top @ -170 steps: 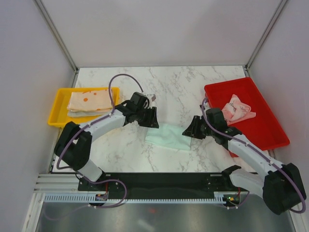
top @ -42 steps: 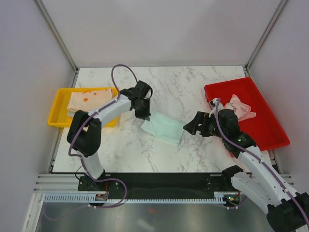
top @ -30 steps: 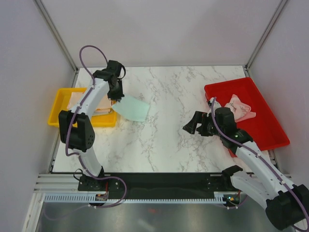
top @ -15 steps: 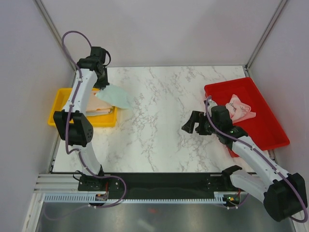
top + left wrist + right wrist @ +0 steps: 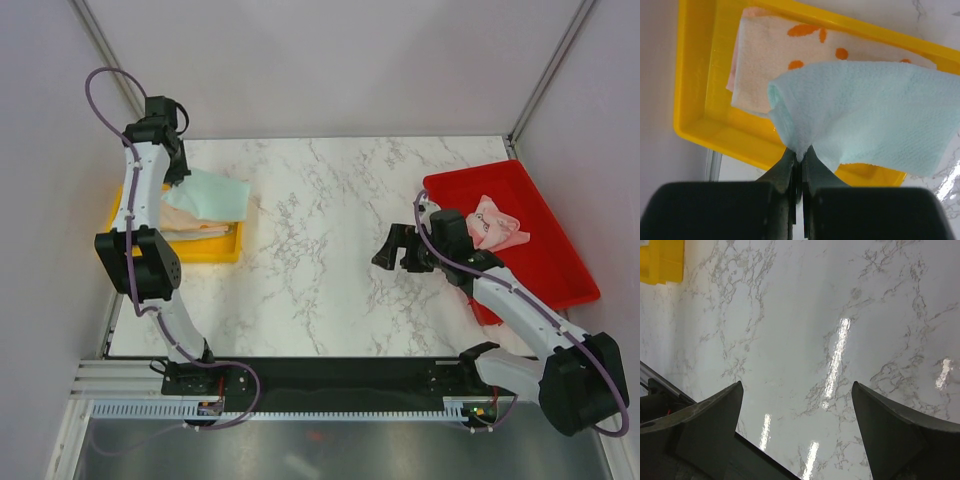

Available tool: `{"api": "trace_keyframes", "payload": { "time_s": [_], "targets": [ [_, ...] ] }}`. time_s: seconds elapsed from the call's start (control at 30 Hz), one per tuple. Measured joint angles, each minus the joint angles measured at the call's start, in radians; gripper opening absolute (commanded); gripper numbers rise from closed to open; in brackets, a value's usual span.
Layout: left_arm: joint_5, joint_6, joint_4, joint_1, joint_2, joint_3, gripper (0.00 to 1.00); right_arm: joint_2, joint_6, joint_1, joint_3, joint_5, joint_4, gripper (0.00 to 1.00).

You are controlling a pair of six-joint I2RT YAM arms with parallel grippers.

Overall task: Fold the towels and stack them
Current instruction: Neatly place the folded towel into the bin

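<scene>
A folded mint green towel [image 5: 213, 192] [image 5: 875, 115] hangs from my left gripper [image 5: 178, 172] [image 5: 800, 154], which is shut on its pinched corner. It hovers over the yellow tray [image 5: 222, 250] [image 5: 695, 115], above a stack topped by the orange-printed towel [image 5: 175, 218] [image 5: 775, 55]. A pink patterned towel [image 5: 495, 222] lies crumpled in the red tray [image 5: 550, 260]. My right gripper [image 5: 395, 248] [image 5: 796, 390] hangs open over bare marble left of the red tray, nothing between its fingers.
The marble table [image 5: 340, 230] [image 5: 805, 315] spans the space between the two trays. Grey walls close in on the left, right and back. The black base rail [image 5: 330, 375] runs along the near edge.
My left arm has swung the mint towel from the table's middle leftward and back, so it now hangs over the yellow tray. The right gripper has shifted only slightly and has opened.
</scene>
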Motion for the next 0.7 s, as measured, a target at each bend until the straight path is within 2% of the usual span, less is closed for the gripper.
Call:
{"api": "trace_keyframes", "payload": {
  "time_s": [0.23,0.37,0.4,0.47,0.6,0.7],
  "targets": [
    [-0.034,0.023,0.103,0.072,0.064,-0.022,0.04,0.076,-0.029,0.0,0.007,0.002,0.011,0.98],
    [-0.071,0.021,0.148,0.109,0.153,-0.022,0.29,0.108,-0.037,0.0,0.007,0.007,0.033,0.98],
    [-0.096,0.019,0.157,0.114,0.181,-0.022,0.39,0.121,-0.04,0.0,0.007,0.007,0.037,0.98],
    [-0.15,0.01,0.159,0.123,0.227,-0.022,0.4,0.138,-0.043,0.0,0.007,0.01,0.038,0.98],
    [-0.217,-0.005,0.157,0.123,0.243,-0.018,0.52,0.153,-0.043,0.0,0.007,0.022,0.038,0.98],
    [-0.243,-0.021,0.152,0.121,0.239,0.023,0.52,0.153,-0.042,0.0,0.007,0.023,0.043,0.98]
  ]
}}
